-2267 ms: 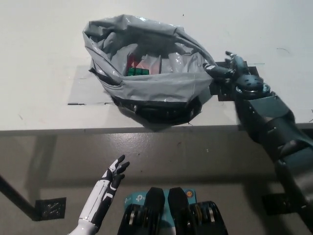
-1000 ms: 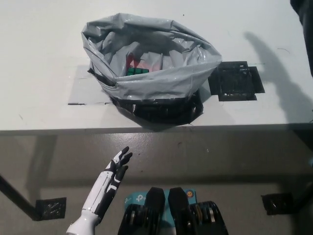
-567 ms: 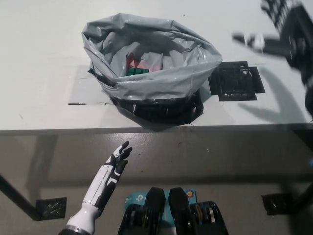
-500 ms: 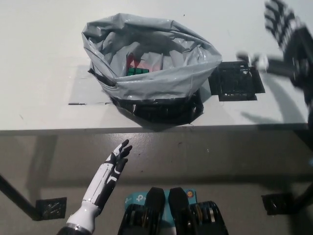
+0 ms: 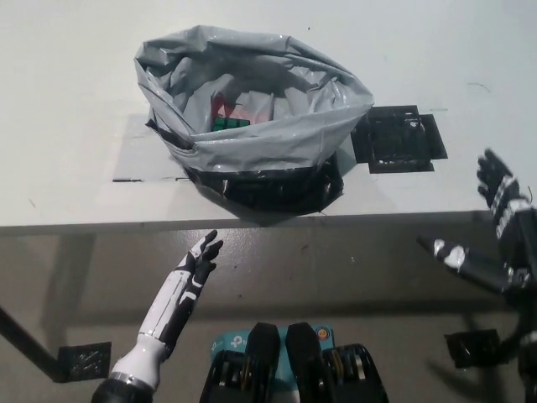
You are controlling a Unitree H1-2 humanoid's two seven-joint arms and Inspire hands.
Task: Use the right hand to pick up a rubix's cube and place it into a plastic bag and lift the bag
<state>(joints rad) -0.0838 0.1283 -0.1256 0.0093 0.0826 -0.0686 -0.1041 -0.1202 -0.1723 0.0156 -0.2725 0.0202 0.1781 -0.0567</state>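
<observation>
A grey plastic bag (image 5: pixel 252 134) stands open on the white table (image 5: pixel 67 101), its black underside at the front. Inside it lies the Rubik's cube (image 5: pixel 231 116), green and red faces showing. My black right hand (image 5: pixel 495 231) hangs open at the right, at and below the table's front edge, well away from the bag and holding nothing. My white left hand (image 5: pixel 195 273) rests open below the table edge at the lower left, fingers spread, empty.
A black square plate (image 5: pixel 398 138) lies on the table just right of the bag. A pale rectangular patch (image 5: pixel 138 155) marks the table under the bag's left side. Below the table edge is grey floor with black table feet (image 5: pixel 82 361) at both lower corners.
My right hand let go of the bag's right rim, swung up out of view, then dropped down past the table's front edge. The bag and cube stayed put. The left hand barely moved.
</observation>
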